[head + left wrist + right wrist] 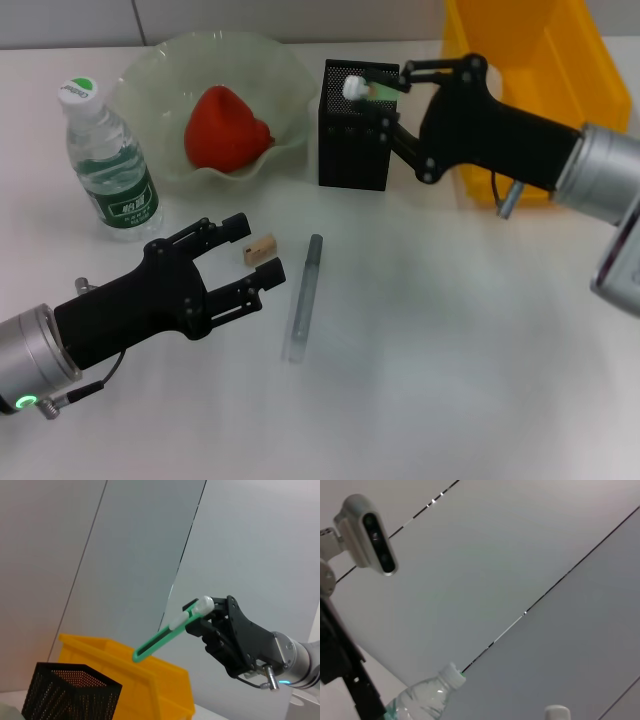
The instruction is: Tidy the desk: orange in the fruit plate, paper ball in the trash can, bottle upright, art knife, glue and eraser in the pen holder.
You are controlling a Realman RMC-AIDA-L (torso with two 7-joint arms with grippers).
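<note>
Head view: right claw (pixel 372 88) grips the green-and-white art knife (pixel 362 89) over the black mesh pen holder (pixel 354 138).
Left claw (pixel 253 264) gapes by the tiny tan eraser (pixel 259 248), near the grey pen; light, firm, pinch its sides.

A white desk (pixel 450 350) carries everything. In the right wrist view, a pale camera unit (pixel 367 532), seemingly on a mount, stands before grey wall panels (pixel 530 555).
</note>
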